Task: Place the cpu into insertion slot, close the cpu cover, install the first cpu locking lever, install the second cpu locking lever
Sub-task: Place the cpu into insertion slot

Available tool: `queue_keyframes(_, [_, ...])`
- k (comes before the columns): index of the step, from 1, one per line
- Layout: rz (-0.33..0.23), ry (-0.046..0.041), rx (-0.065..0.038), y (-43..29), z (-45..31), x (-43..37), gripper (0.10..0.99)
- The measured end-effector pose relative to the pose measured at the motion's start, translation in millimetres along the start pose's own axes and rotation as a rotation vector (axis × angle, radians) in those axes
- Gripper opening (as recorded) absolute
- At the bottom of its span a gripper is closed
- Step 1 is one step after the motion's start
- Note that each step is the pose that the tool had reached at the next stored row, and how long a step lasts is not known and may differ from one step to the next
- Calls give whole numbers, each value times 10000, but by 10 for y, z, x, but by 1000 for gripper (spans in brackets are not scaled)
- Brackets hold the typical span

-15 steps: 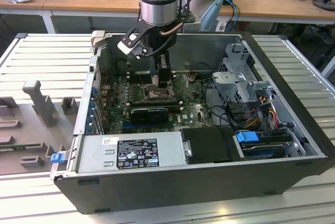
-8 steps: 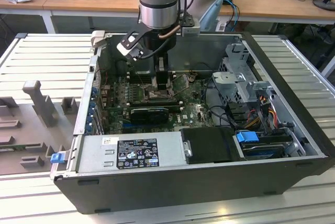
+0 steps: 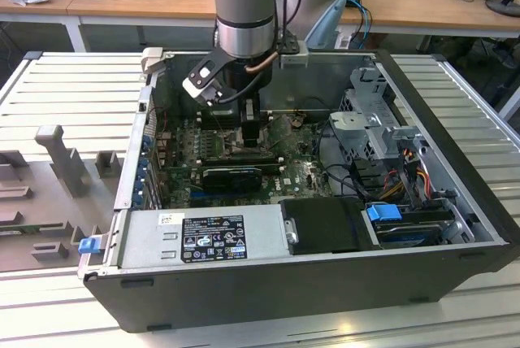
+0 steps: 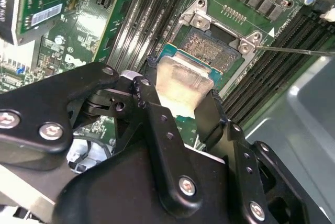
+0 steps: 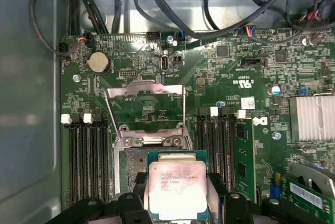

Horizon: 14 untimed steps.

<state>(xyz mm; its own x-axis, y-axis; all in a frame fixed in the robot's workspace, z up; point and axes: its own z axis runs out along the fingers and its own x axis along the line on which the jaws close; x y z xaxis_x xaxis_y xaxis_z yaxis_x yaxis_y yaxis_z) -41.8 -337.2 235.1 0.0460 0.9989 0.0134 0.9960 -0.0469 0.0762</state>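
Case [image 3: 268,283]: lying flat, open upward, arm [image 3: 248,6] reaching down into its middle.
Power box [image 3: 203,238]: along the near wall in the exterior view, well apart from the work; no hindrance.
Board [image 5: 251,98]: green, flat on the case floor, crowded with small parts.
Cables [image 5: 172,4]: black loops along one board edge, beyond the cover; clear of the way down, by the look of it.
Gripper [image 5: 177,195]: clenched on the chip, black fingers [image 4: 157,124] pressed to two opposite edges.
Memory slots [image 5: 86,166]: long black rows on both sides of the socket, near the fingers; probably the tightest spot for clearance.
Cover [image 5: 144,89]: silver frame swung up and back on its hinge, off the socket; opening free.
Socket [image 4: 209,46]: square, gold contacts bare, nothing seated. Contacts look fine and easily bent, so best approached straight down, with no sideways slide.
Chip [image 5: 177,182]: silver top up, held above the board at the socket's edge, partly over it, not yet seated. Best squared to the rim, kept flat, centred before lowering, released only once level inside.
Lever rod [image 4: 298,51]: thin wire jutting out beside a socket corner; worth keeping clear of either finger.
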Motion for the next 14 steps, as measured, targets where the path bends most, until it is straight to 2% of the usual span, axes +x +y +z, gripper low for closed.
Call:
queue_keyframes(5, [-85, 6, 5, -14, 87, 33, 529])
queue_keyframes(9, [-194, 14, 7, -83, 156, 89, 529])
queue_keyframes(14, [-436, 35, 8, -96, 242, 142, 529])
